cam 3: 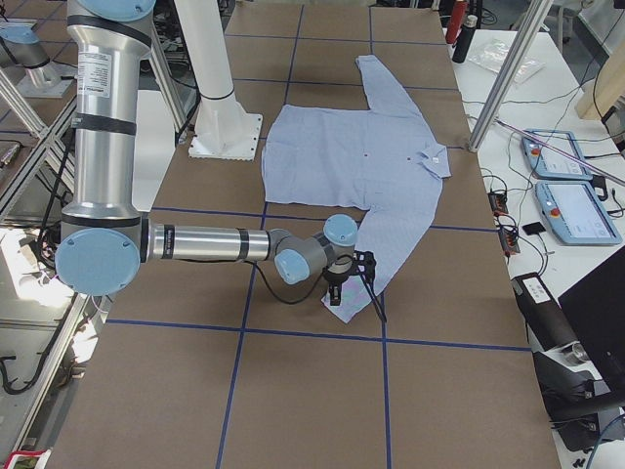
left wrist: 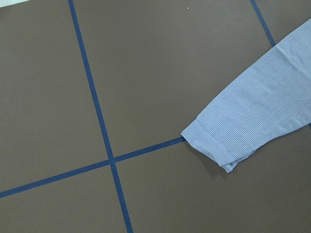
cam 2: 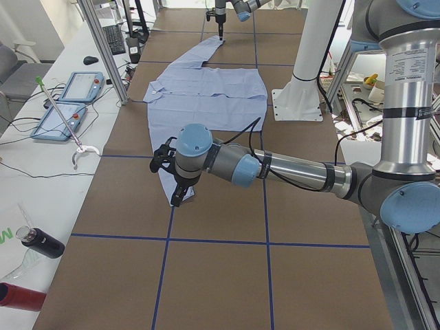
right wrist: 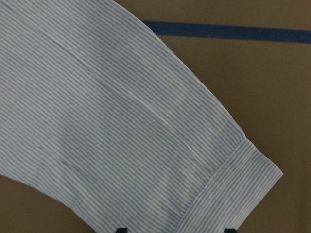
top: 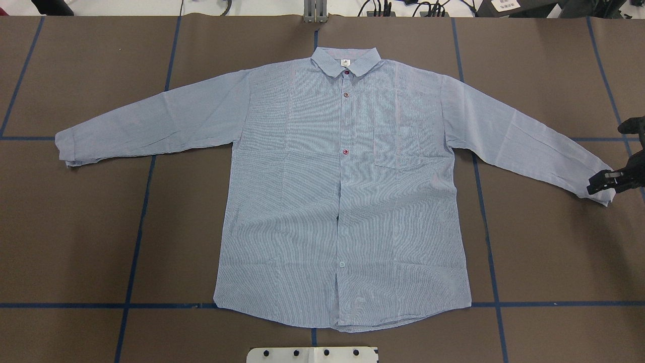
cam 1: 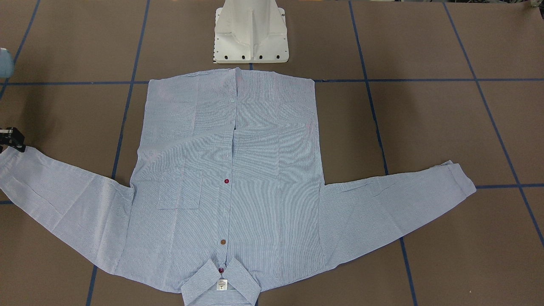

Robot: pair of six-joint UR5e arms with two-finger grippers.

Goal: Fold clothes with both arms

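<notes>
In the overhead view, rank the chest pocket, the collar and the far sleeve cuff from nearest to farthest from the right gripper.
From the right gripper, at the view's right edge:
1. Chest pocket, right of centre, on the gripper's side.
2. Collar, top centre.
3. Far sleeve cuff, at the view's left end.

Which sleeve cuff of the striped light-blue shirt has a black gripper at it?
The cuff of the sleeve on the robot's right: the right gripper sits at its end. The other sleeve's cuff lies uncovered in the overhead view.
</notes>
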